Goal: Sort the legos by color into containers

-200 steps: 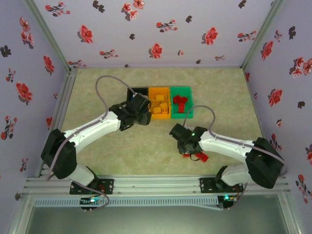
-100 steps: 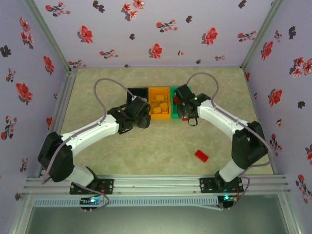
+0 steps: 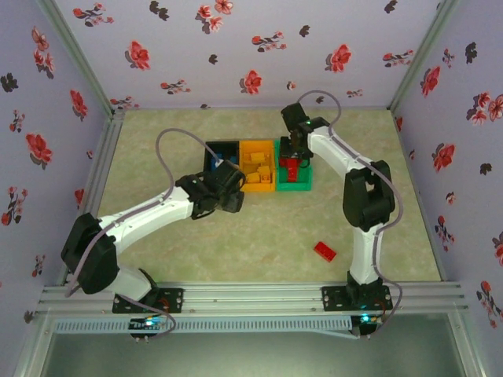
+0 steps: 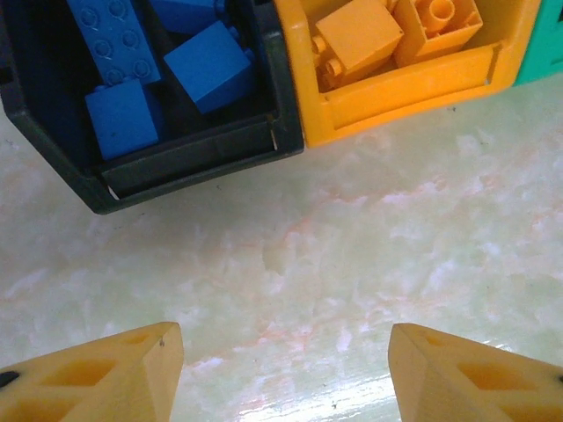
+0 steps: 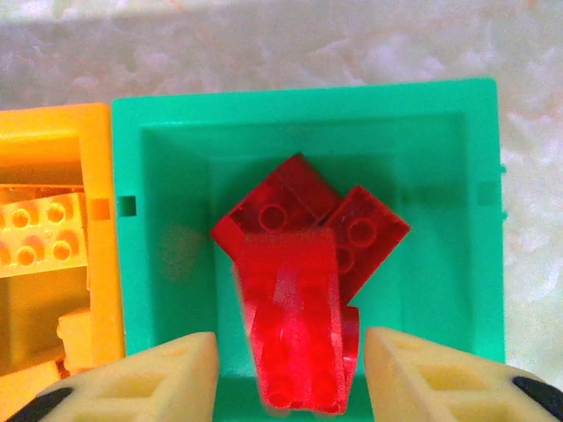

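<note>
Legos like these are light, rigid and smooth-sided, so I judge a pinch across the two long flat sides, not the studs, will hold best. The right gripper has its jaws spread wide over the green bin; a blurred red brick sits between them, touching neither. The left gripper, jaws likewise apart and empty, hangs over bare tabletop just beside the black bin of blue bricks and the orange bin. One red lego lies alone, well apart from the bins.
</note>
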Robot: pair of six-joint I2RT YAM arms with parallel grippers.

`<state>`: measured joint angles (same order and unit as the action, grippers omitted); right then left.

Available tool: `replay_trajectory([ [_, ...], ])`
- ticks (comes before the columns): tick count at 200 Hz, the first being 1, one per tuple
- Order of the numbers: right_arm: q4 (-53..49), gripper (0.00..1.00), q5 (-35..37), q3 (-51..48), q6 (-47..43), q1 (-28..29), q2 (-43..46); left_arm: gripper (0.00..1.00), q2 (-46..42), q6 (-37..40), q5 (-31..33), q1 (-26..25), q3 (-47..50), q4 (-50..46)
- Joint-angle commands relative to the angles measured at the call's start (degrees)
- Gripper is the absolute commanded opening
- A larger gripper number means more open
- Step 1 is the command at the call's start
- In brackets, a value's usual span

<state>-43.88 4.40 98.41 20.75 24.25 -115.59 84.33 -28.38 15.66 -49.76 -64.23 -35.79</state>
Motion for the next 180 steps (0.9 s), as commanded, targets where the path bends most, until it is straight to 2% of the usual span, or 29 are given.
replay_trajectory([
  [1, -2.76, 0.52, -0.92, 0.29, -0.64, -0.19, 1.83, 0.64, -0.99, 0.28, -0.43, -1.37, -1.38, -1.43],
  [45, -1.04, 0.55, -1.31, -8.7, 0.29, -2.41, 10.11, 0.65, 3.09, 2.24, -3.03, -4.66, -4.32, -1.23],
  [103, 0.83, 0.57, -4.58, -19.97, 1.19, -7.58, 18.51, 0.65, 11.85, 6.53, -10.52, -11.84, -10.53, 0.73],
  [142, 3.38, 0.59, -7.08, -26.26, 2.89, -11.42, 21.5, 0.66, 21.58, 6.58, -15.3, -16.56, -20.43, -2.48],
  [180, 4.47, 0.61, -9.18, -29.2, 3.68, -15.3, 24.46, 0.68, 33.34, 7.72, -18.34, -21.13, -33.84, -10.08],
])
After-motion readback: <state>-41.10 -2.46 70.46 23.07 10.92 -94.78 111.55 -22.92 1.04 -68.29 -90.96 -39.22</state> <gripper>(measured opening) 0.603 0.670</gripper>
